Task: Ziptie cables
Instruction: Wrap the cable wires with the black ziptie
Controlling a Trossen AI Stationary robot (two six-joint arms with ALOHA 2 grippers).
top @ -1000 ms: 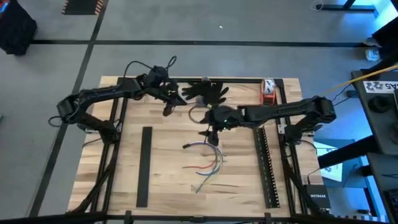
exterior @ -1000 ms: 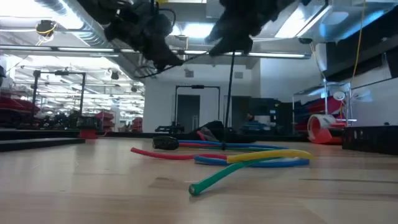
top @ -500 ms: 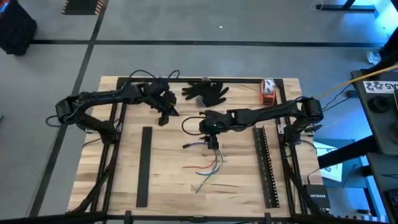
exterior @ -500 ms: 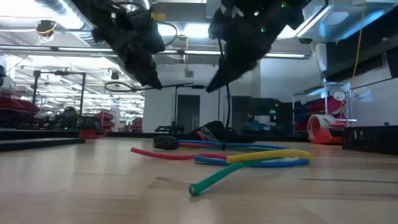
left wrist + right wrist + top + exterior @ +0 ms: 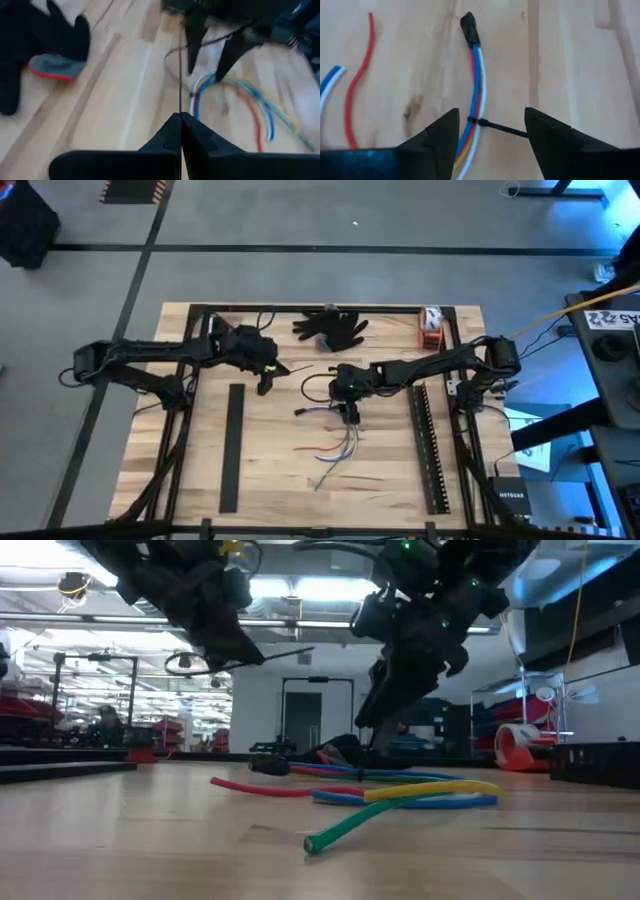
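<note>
My right hand (image 5: 487,137) hangs open straight over the cables (image 5: 476,90), one finger each side of the bundle, nothing held. The bundle runs lengthwise away from the hand toward its black-capped end (image 5: 469,27), and a thin black tie (image 5: 497,127) already loops it, tail sticking out sideways between my fingers. So the axis I care about: cables along, tie across. In the high view the right hand (image 5: 347,398) sits at mid-desk (image 5: 270,470) directly above the bundle's bound end; loose ends fan toward the near edge. My left hand (image 5: 180,131) is clenched on a thin dark strand, off to the side, farther away. Right is clearly nearer.
</note>
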